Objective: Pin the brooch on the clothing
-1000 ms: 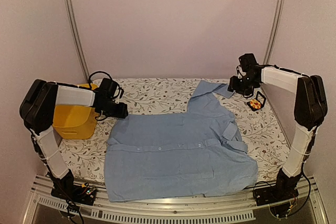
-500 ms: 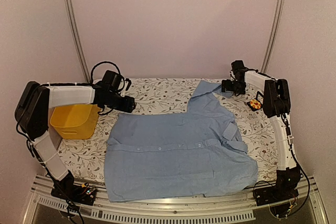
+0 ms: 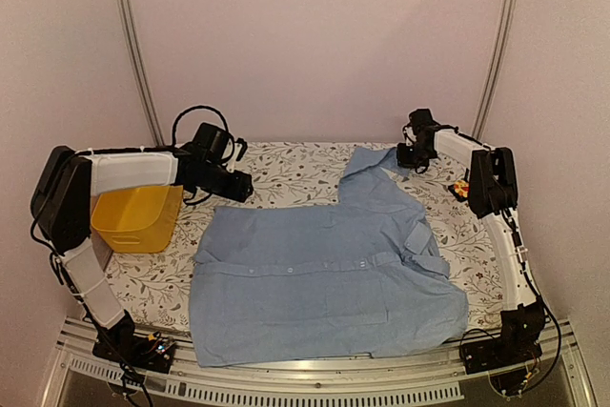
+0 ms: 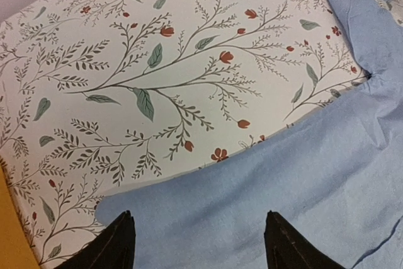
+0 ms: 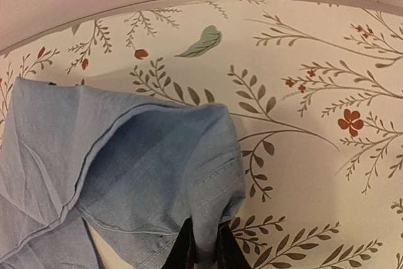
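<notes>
Brooch (image 3: 460, 188): lying to the right of my right gripper, toward the right edge of the table, close by my right forearm, which is hiding part of it; only a speck of orange and yellow is showing.
Clothing (image 3: 324, 274): lying spread out on the flowered table cover (image 3: 286, 167), nearer the bases than both my grippers; a far fold of it is reaching up to my right gripper, and its far left edge is lying under my left gripper.
Right arm pose: I am stretching it far out, elbow raised, forearm running back and to the left, wrist dipping toward the far edge of the table.
Right gripper (image 3: 405, 157): I am keeping it narrow, the two fingers (image 5: 184, 251) nearly together and pinching a stitched blue hem of the clothing between the tips; the fold is bunching just ahead of them.
Left arm pose: I am reaching it level to the right, passing above the yellow basket (image 3: 133, 221), wrist tipping downward.
Left gripper (image 4: 198, 244): I am spreading it wide and gripping nothing; both tips are hanging over the clothing's edge, bare flowered cover ahead of them. They are not touching the fabric.
</notes>
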You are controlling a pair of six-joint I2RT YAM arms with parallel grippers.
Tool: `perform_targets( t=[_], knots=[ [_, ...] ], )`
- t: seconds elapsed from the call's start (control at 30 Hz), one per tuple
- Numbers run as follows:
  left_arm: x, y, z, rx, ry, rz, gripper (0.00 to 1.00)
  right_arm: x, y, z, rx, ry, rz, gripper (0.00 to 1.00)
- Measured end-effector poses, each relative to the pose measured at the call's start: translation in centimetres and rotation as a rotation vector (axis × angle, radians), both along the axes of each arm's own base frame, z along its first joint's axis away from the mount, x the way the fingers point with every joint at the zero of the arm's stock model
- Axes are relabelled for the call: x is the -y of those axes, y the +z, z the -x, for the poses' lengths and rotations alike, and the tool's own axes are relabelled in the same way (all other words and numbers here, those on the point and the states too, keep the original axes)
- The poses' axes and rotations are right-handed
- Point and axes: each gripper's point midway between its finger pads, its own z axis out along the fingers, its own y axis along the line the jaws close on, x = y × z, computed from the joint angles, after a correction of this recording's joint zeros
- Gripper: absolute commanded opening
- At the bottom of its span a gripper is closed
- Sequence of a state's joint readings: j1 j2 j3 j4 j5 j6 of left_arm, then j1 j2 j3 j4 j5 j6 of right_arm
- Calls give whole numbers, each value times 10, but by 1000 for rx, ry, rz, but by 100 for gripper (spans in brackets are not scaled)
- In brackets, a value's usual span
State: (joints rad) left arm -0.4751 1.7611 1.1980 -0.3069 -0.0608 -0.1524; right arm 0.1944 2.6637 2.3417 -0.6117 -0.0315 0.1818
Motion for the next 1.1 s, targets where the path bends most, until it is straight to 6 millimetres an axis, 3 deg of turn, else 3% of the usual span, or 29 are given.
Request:
perform_targets(
  t=[0.17, 0.27, 0.37, 0.43, 0.5, 0.57, 0.63, 0.7, 0.77, 0.83, 0.97, 1.03, 1.1],
  knots=[
    [0, 0, 0, -1, -3, -2, 70, -11, 7, 7, -18, 26, -58, 0],
    [0, 2, 1, 2, -5, -4, 70, -17, 24, 14, -16, 42, -86, 0],
    [0, 11, 1, 21, -13, 5, 70, -30, 68, 22, 45, 70, -106, 0],
    [1, 26, 2, 50, -22, 22, 70, -50, 114, 33, 126, 111, -120, 0],
    [2, 47, 3, 91, -30, 49, 71, -88, 172, 56, 244, 195, -140, 0],
    [1, 68, 4, 139, -37, 74, 72, -140, 226, 91, 366, 315, -167, 0],
    [2, 87, 5, 182, -57, 97, 74, -189, 260, 128, 451, 432, -190, 0],
    [4, 99, 8, 214, -86, 112, 80, -236, 279, 162, 511, 537, -211, 0],
    [7, 103, 14, 228, -127, 123, 83, -283, 275, 197, 513, 644, -236, 0],
    [10, 98, 21, 227, -168, 125, 84, -307, 256, 215, 474, 701, -255, 0],
    [10, 73, 34, 171, -200, 117, 83, -328, 198, 217, 347, 704, -284, 4],
    [9, 64, 39, 144, -204, 119, 83, -336, 163, 219, 275, 701, -288, 12],
    [10, 59, 41, 129, -204, 123, 83, -344, 131, 225, 207, 711, -293, 32]
  ],
)
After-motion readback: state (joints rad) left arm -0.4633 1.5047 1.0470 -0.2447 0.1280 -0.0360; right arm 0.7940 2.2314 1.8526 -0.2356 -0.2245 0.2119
